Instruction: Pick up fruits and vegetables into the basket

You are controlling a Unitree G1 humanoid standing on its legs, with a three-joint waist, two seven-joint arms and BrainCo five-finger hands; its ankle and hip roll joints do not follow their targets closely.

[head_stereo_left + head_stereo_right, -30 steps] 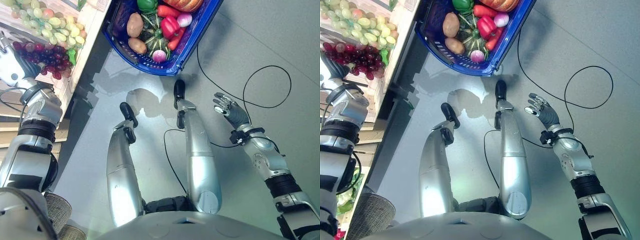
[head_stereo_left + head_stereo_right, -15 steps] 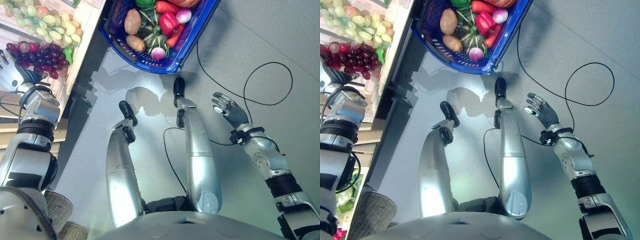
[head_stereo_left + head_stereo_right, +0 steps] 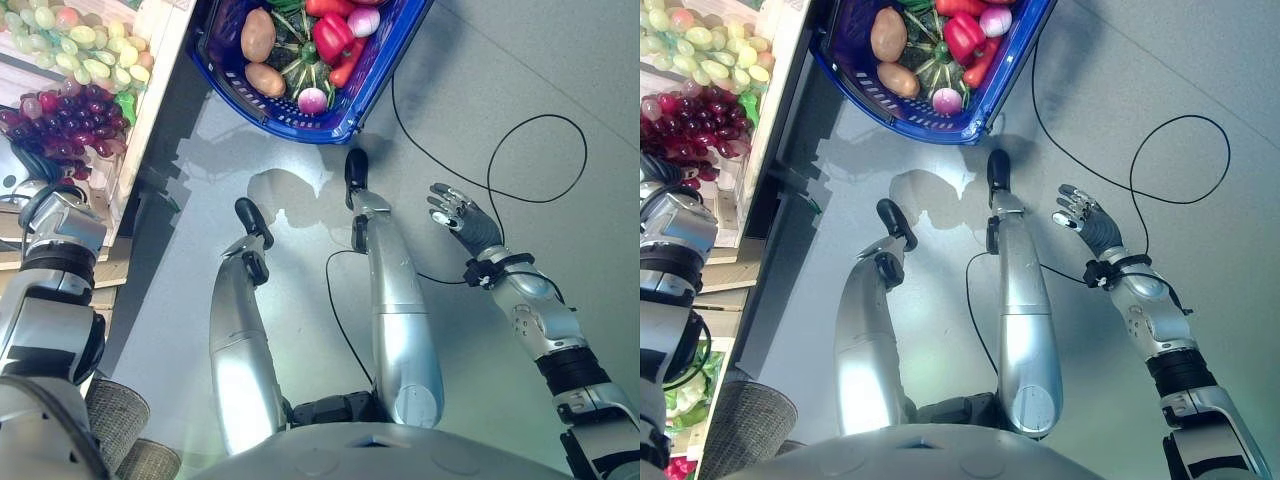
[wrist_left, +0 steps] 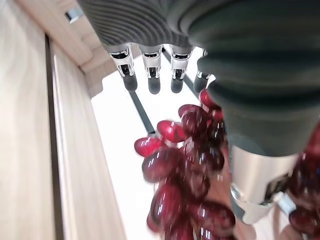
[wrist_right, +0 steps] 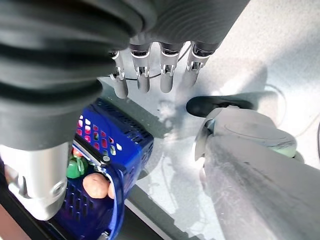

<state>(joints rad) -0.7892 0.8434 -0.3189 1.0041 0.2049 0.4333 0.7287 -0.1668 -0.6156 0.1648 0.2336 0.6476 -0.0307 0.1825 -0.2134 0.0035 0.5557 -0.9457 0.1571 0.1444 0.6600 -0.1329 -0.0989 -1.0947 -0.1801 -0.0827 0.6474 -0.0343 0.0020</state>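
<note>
basket (image 3: 372, 85) top open | floor (image 3: 520, 60) beside it free | red grapes (image 4: 190, 175) crowd left hand (image 4: 150, 30)

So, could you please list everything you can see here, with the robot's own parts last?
basket: one, blue, on the floor ahead of the robot
potatoes: two, brown, in the basket
red pepper: one, in the basket
radishes: two, pink-white, in the basket
striped squash: one, dark green, mid-basket
red grapes: one bunch, dark red, on the wooden shelf
green grapes: one bunch, pale green, on the shelf beyond the red ones
shelf: one, light wood, left side
left hand: at the red grapes, fingers straight
right hand: open, above the floor
</note>
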